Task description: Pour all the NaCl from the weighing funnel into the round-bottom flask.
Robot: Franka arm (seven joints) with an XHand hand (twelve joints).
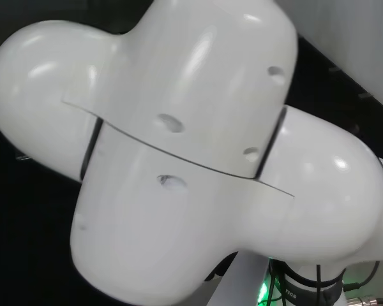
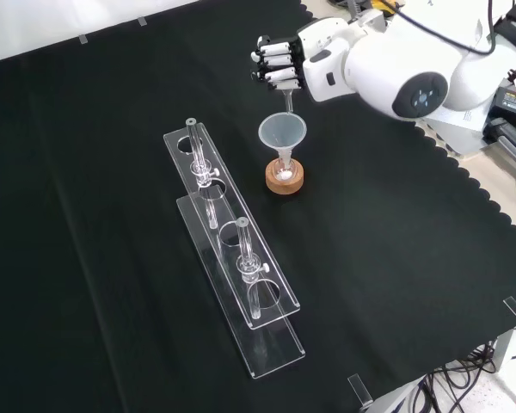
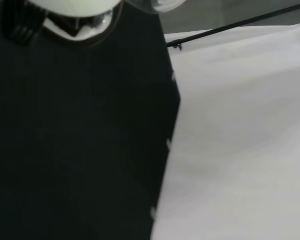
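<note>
In the front view the hand hangs above the middle of the cloth with its fingers curled round a thin clear piece, the weighing funnel, whose narrow end points down. Just below that end stands a clear cone funnel set in the neck of the small round-bottom flask. The flask rests on a cork ring, and something white shows at its bottom. In the wrist view a blurred glass piece with white in it lies close to the camera over the black cloth.
One long clear rack lies left of and in front of the flask in the front view, with slim glass pieces standing in its holes. The arm's white links cover the head view. The cloth's scalloped edge runs at the right.
</note>
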